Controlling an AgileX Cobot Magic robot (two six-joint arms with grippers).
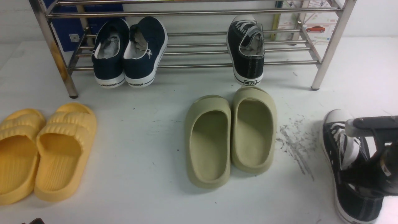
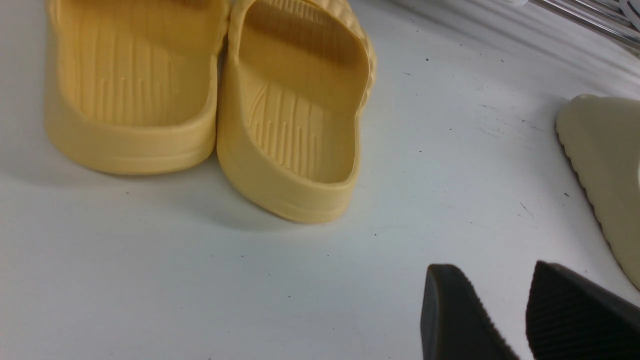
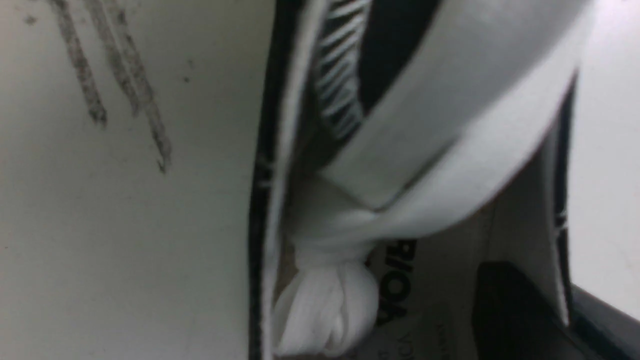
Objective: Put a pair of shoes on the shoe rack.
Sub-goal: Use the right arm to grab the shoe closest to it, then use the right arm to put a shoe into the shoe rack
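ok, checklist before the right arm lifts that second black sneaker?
1. Right pincer shut on side wall of the black canvas lace-up sneaker: ok.
2. Grip firmness: cannot tell.
3. Matching sneaker already on the shiny steel tube rack: ok.
4. Free rack space right of it: ok.
5. Olive-green foam slides apart from the held sneaker: ok.
6. Left pincer open, empty: ok.

On the shoe rack (image 1: 202, 13), the lower shelf has bare tubes between the navy slip-ons (image 1: 140, 62) and the racked black sneaker (image 1: 247, 59), and right of it. The olive slides (image 1: 208, 140) block the tabletop (image 1: 140, 140) just before it. The yellow slides (image 1: 62, 146) crowd the near left corner, the other black sneaker (image 1: 351, 199) the near right.
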